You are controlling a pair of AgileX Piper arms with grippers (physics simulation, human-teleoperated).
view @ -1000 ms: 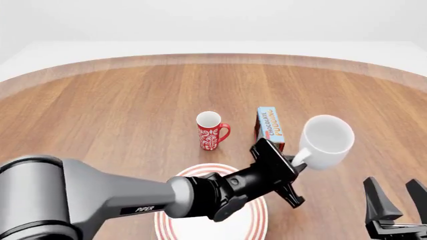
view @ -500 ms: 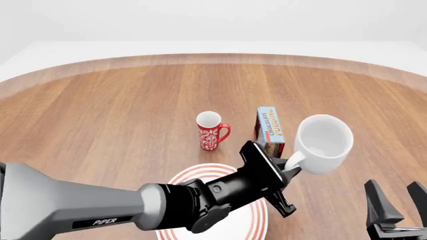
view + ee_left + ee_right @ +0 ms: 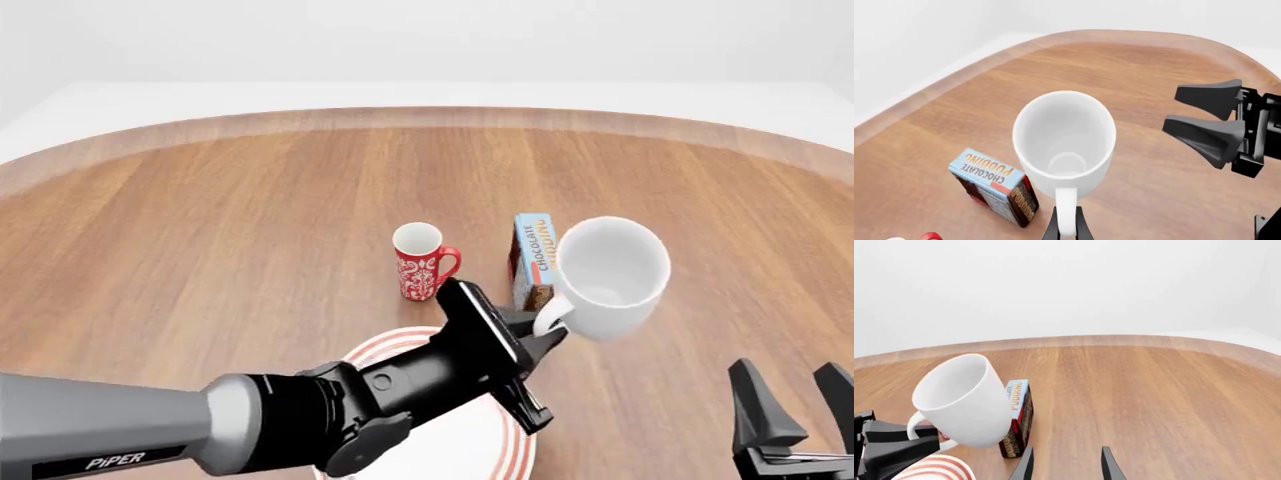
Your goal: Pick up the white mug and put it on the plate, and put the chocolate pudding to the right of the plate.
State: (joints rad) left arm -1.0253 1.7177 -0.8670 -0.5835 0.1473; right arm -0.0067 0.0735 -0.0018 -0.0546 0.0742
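The white mug [image 3: 607, 275] is held tilted above the table [image 3: 240, 230] by its handle, pinched in the left hand [image 3: 541, 335], in front of the chocolate pudding [image 3: 533, 258] and beyond the plate [image 3: 514, 450]. The right hand [image 3: 798, 405] is spread, low at right.

The round wooden table [image 3: 214, 220] carries the plate [image 3: 387, 352], a red mug [image 3: 422, 262] and the chocolate pudding [image 3: 533, 255]

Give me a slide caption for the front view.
Left end effector holds the white mug by its handle, tilted above the table, between the chocolate pudding and the plate.
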